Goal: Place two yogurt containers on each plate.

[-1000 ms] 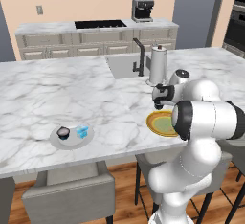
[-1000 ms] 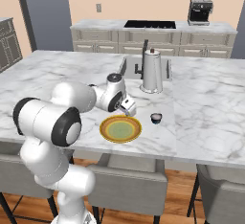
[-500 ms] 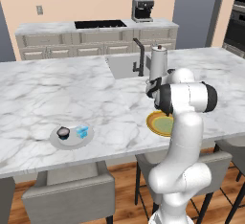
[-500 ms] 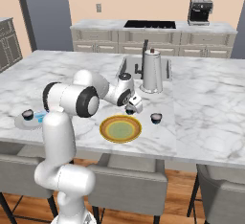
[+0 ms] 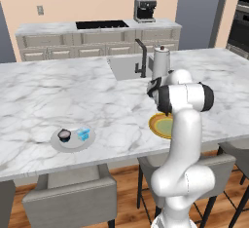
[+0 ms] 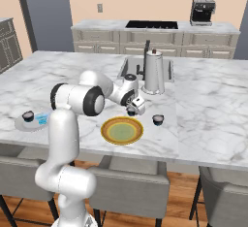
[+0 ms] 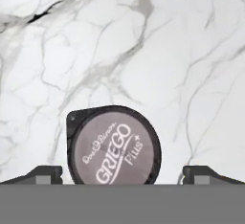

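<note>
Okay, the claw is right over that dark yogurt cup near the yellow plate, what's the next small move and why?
Probably lower straight down and close. In the hand view the yogurt cup sits between the two spread fingertips, on the counter, so the claw looks open and lined up. The yellow plate beside it holds no cup yet.

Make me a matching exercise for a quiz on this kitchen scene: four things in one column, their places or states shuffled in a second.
Things:
1. pale grey plate
2. yellow-rimmed plate
3. cup under the gripper
4. steel kettle

Places or states:
A. stands by the sink
B. lies between the open fingers, on the marble counter
C. holds a dark cup and a light-blue tub
D. holds nothing, with another dark cup on the counter beside it

Pairs: 1-C, 2-D, 3-B, 4-A
</note>
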